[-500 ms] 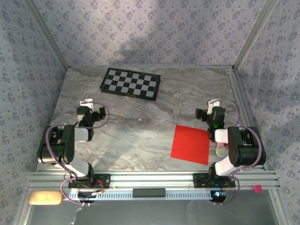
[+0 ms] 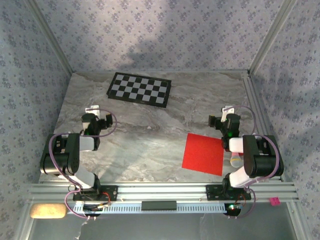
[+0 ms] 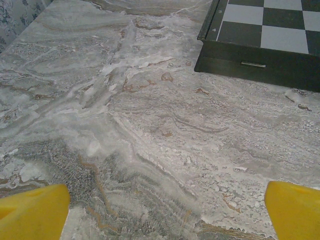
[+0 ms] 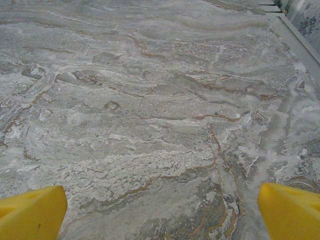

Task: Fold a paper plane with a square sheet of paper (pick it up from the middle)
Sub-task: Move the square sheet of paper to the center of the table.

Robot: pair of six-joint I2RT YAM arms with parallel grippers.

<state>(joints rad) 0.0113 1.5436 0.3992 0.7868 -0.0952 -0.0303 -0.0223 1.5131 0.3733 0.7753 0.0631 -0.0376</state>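
The square sheet of paper (image 2: 203, 153) is seen lying flat on a marble-patterned bench (image 2: 150, 135) between two robot arms.

The bright red sheet is shown unfolded near the front edge of the bench, just beside the right arm and touched by neither hand. The left hand (image 2: 98, 114) is held spread wide over bare bench, its yellow fingertips (image 3: 35, 212) well apart with nothing between them. The right hand (image 2: 223, 117) is likewise spread and empty, near the sheet's far right corner. A black-and-white checkerboard (image 2: 140, 89) is laid at the back.
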